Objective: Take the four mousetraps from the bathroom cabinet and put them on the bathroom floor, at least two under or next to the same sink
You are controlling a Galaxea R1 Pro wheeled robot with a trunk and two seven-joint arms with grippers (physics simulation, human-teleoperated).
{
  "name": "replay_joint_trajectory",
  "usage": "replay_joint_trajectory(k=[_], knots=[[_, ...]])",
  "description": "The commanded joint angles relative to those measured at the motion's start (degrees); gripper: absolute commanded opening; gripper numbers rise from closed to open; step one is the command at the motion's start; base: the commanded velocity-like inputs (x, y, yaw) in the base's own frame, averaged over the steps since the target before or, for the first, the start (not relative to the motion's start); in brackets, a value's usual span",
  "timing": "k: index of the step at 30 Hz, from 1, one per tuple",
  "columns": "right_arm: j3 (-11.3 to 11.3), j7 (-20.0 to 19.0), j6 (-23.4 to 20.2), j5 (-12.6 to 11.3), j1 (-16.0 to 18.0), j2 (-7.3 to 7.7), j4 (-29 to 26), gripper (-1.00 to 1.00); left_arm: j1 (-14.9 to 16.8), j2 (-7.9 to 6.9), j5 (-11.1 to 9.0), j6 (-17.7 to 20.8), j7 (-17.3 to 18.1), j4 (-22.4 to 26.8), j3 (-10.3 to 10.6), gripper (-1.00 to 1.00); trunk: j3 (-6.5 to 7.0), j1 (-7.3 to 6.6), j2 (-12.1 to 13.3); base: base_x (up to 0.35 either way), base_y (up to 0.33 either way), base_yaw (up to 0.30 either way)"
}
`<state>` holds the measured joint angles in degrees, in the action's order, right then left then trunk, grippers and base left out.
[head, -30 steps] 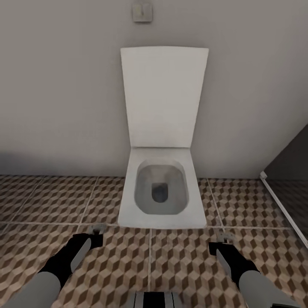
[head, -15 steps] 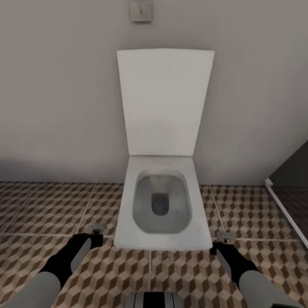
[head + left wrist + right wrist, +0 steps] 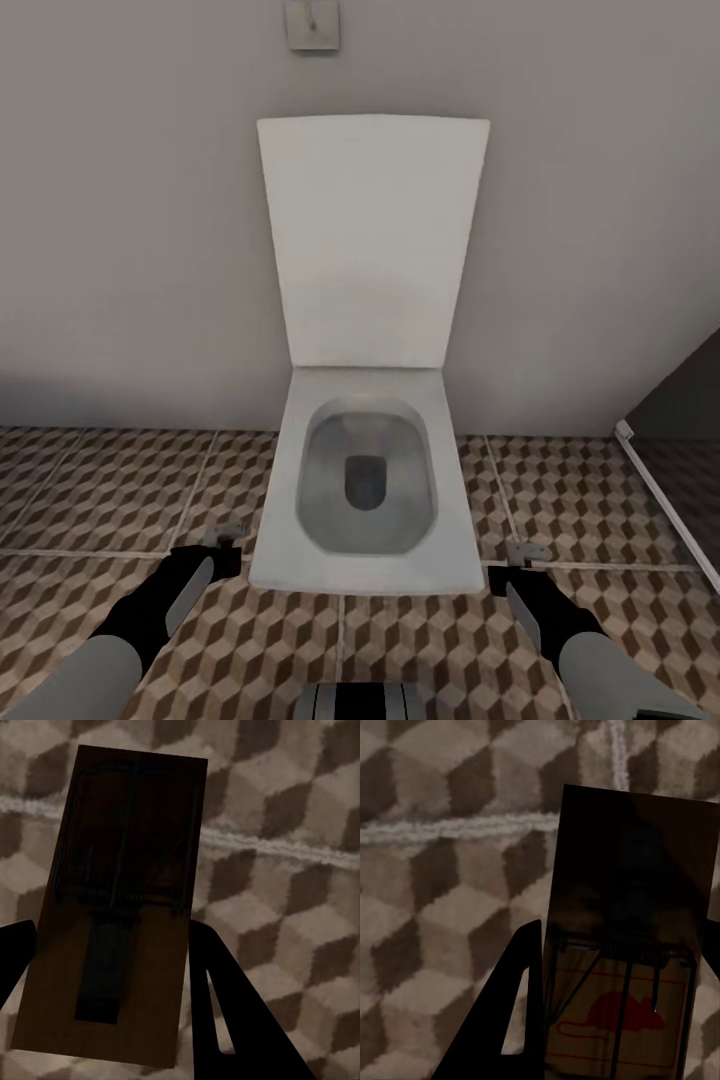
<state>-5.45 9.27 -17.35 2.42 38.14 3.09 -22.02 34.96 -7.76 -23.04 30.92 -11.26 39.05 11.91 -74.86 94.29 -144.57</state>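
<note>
In the left wrist view a dark-brown mousetrap (image 3: 124, 907) lies flat between the two black fingers (image 3: 232, 1020) of my left gripper (image 3: 109, 934), which is shut on it above the bathroom floor (image 3: 300, 810). Another mousetrap (image 3: 630, 945), printed with a red mouse, is clamped in my right gripper (image 3: 622, 945). From the head view, my left gripper (image 3: 225, 540) and right gripper (image 3: 525, 555) hang low over the cube-patterned bathroom floor (image 3: 120, 490), one on each side of the toilet's front. The cabinet and the sink are out of view.
A white toilet (image 3: 365, 570) with its lid (image 3: 370, 240) raised stands straight ahead against the grey wall, a flush plate (image 3: 312, 25) above it. A dark panel (image 3: 685, 395) with a white floor strip (image 3: 665, 500) closes off the right side.
The whole view has shifted: the toilet now looks closer and slightly further left, so the camera has moved. Both arms keep their places in the picture.
</note>
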Motion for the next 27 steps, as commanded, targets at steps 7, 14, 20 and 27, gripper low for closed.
replay_joint_trajectory(k=[7,14,20,27], knots=[[-0.1,-0.1,-0.3,0.1,0.0,-0.07,-0.1,-1.00,0.0,-0.12,-0.5,0.2,-0.5,0.1,0.3,-1.00,-0.04,-0.01,0.0,0.056,-0.004,0.000],[-0.1,-0.1,-0.3,0.1,0.0,-0.10,-0.1,-1.00,0.0,-0.15,-0.6,0.2,-0.4,0.1,0.3,-1.00,-0.04,-0.01,0.0,0.159,0.000,0.000],[-0.2,-0.1,-0.3,0.1,0.0,-0.02,-0.1,-1.00,0.0,-0.15,-0.6,0.2,-0.4,0.2,0.3,-1.00,-0.04,-0.01,0.0,0.019,0.000,0.000],[-0.1,-0.1,-0.3,0.1,0.0,-0.06,-0.1,-1.00,0.0,-0.08,-0.5,0.2,-0.4,0.1,0.3,-1.00,-0.04,-0.01,0.0,0.097,-0.015,0.000]])
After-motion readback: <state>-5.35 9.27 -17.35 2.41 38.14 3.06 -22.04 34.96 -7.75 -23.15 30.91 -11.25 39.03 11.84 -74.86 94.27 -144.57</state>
